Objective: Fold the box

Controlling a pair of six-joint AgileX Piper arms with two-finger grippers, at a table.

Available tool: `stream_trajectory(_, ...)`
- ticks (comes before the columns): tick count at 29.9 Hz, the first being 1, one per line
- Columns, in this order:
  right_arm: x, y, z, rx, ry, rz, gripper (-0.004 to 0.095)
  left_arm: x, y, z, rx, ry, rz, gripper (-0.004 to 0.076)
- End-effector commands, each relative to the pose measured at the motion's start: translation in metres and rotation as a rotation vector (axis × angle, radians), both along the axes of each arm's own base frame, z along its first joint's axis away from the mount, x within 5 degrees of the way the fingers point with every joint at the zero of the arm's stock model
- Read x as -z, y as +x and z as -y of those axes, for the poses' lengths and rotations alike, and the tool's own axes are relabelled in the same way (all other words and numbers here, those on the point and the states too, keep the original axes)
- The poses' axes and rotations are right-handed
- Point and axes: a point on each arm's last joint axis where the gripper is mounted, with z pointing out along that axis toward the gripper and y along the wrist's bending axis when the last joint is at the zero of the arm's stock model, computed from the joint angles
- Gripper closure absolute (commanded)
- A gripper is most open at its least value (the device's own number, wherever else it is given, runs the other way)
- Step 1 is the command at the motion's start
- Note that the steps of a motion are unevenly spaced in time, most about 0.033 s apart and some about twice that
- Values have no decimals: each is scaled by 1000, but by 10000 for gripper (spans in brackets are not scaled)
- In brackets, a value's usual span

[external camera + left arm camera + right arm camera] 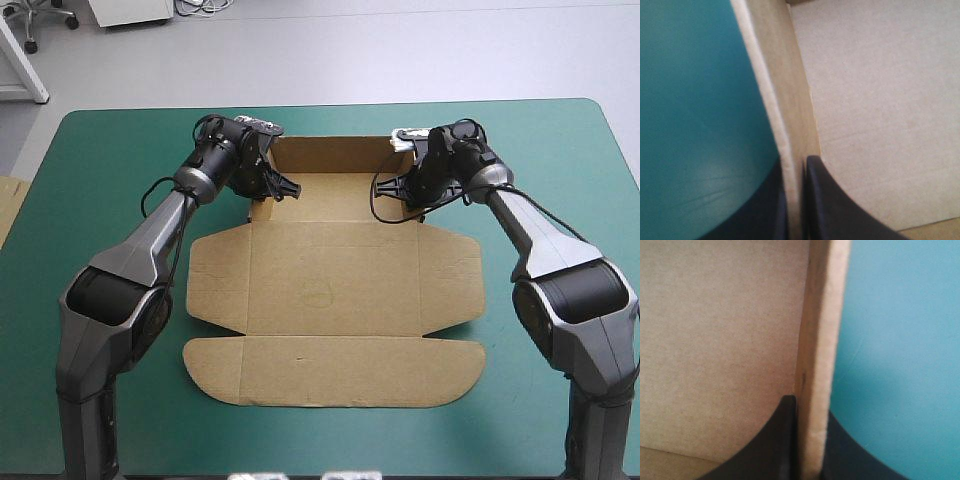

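Clamping the flat-cut brown cardboard box [330,290] mid-table: the left black-finned gripper [277,187] pinches its raised wall at eleven o'clock, the right gripper [393,186] the one o'clock wall; both walls run twelve to six.

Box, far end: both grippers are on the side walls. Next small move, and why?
Probably nudge both raised walls slightly inward to seat them upright, before releasing. The left gripper and right gripper are each shut on a side wall of the brown cardboard box, with the teal-green cover outside and the box floor inside. The wide lid panel lies flat.
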Motion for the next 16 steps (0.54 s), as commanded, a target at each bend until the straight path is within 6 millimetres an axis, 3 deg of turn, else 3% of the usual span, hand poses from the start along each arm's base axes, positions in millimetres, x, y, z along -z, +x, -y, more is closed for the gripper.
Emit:
stream_trajectory(1,-26,-2,10,-46,-70,81,908,-8,5,-11,20,155,77,734)
stream_trajectory(13,-21,-1,8,-54,-60,66,908,-6,2,-2,48,136,68,734)
stream_trajectory(16,-20,-2,8,-58,-57,56,866,-6,0,-3,69,155,46,720)
